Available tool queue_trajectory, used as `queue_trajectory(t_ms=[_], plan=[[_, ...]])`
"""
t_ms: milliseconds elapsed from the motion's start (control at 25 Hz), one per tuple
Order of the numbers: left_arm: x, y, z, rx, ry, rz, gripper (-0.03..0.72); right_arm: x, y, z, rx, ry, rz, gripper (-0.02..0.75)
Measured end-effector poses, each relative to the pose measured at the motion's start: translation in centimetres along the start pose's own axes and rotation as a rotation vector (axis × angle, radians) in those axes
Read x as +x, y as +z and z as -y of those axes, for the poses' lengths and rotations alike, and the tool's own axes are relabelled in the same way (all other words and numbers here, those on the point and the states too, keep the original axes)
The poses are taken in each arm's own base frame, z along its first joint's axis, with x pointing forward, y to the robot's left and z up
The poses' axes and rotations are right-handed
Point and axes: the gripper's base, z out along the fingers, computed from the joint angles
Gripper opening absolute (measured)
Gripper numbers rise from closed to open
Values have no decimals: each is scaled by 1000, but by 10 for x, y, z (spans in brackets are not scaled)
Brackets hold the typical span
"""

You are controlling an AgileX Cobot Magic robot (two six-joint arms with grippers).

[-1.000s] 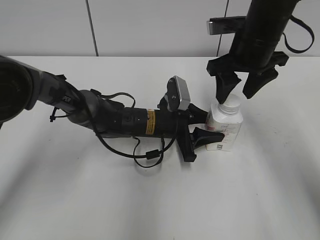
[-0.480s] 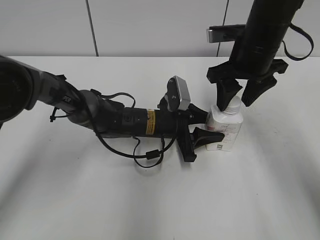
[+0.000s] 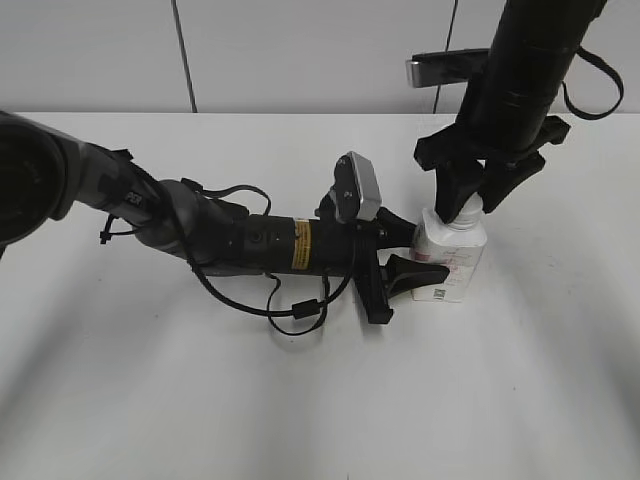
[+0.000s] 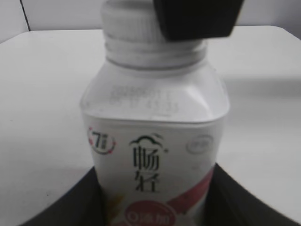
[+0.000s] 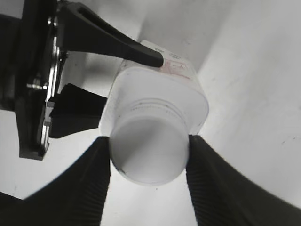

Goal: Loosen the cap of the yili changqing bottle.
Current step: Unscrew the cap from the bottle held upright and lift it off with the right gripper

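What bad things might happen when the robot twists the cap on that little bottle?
1. The bottle is held only low on its body by the left gripper, so it might spin with the cap instead of letting it loosen.
2. The right gripper touches the smooth cap only at two sides, so it may slip.
3. The bottle stands near the table's right part; a hard twist might tip it.

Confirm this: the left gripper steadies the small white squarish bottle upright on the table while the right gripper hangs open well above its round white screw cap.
Wrong about the right gripper: the right wrist view shows its fingers closed against the round white screw cap. The left gripper does steady the small white squarish bottle upright.
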Motion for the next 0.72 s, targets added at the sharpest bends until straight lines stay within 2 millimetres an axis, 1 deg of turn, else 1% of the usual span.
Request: queue_trajectory(t_ms=[80,120,200,320,400,520,720], plan=[[0,0,0,0,0,0,348,0,0,0,4,-133,-1,395],[0,0,0,0,0,0,348,0,0,1,6,-237,-2,395],[0,0,0,0,0,0,348,0,0,1,9,-486,-4,395],[0,0,0,0,0,0,348,-1,0,2,20,-936,1,395],[0,0,0,0,0,0,348,-3,0,2,33,-1109,14,395],[0,0,0,-4,-3,1,348,-3,0,2,42,-1193,21,395],[0,0,0,-3,-2,1,347,-2,-2,2,35,-1216,13,395]])
